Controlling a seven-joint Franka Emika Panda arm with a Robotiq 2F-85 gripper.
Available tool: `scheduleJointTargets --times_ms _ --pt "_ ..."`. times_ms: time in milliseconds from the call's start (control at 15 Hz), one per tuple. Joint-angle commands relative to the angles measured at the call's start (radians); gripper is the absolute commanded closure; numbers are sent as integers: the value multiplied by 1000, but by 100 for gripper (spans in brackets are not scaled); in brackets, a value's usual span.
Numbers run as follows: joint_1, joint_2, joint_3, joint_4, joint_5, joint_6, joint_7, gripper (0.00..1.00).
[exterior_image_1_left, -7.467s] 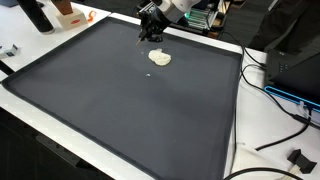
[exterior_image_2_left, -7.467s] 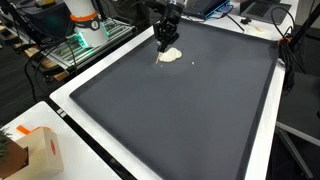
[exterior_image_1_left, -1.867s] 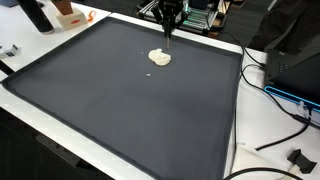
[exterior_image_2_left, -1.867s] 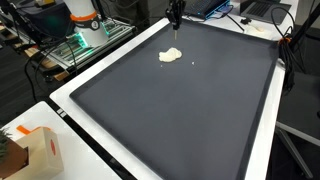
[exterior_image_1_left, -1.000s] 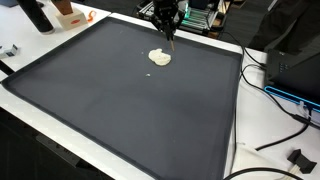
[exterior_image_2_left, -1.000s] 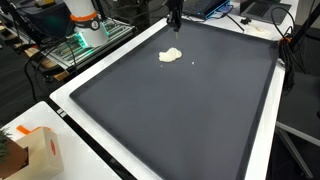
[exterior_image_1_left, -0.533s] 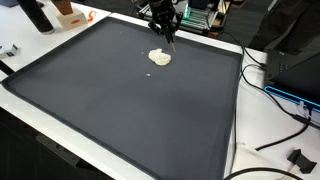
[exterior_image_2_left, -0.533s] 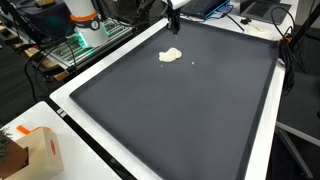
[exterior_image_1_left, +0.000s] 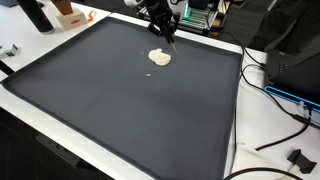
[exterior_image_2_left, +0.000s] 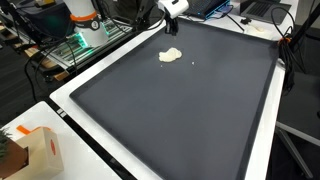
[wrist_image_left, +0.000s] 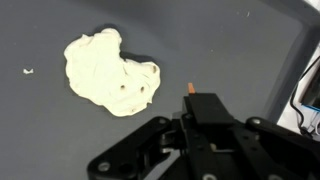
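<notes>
A cream, dough-like lump lies near the far edge of a large black mat. A tiny cream crumb lies beside it. My gripper hangs tilted above the mat, just beyond the lump and clear of it. Its jaws are shut on a thin tan stick; the stick's orange tip shows in the wrist view, pointing down at the mat beside the lump.
A white table border surrounds the mat. A dark bottle and an orange object stand at one far corner, cables trail off one side, and an orange-and-white box sits at the same corner.
Over the last second my gripper has lifted a little and tilted, with the stick still in it. The lump and the crumb have not moved.
</notes>
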Motion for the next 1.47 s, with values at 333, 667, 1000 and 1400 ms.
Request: scheduleJointTargets --times_ms 333,667,1000,1400 --pt "-38 52 -12 13 153 -37 -147 97" --pt "-55 75 -15 21 241 -40 -204 97" --pt "-64 106 -20 34 293 -43 -220 97" --pt "-71 133 -21 45 329 -38 -216 97"
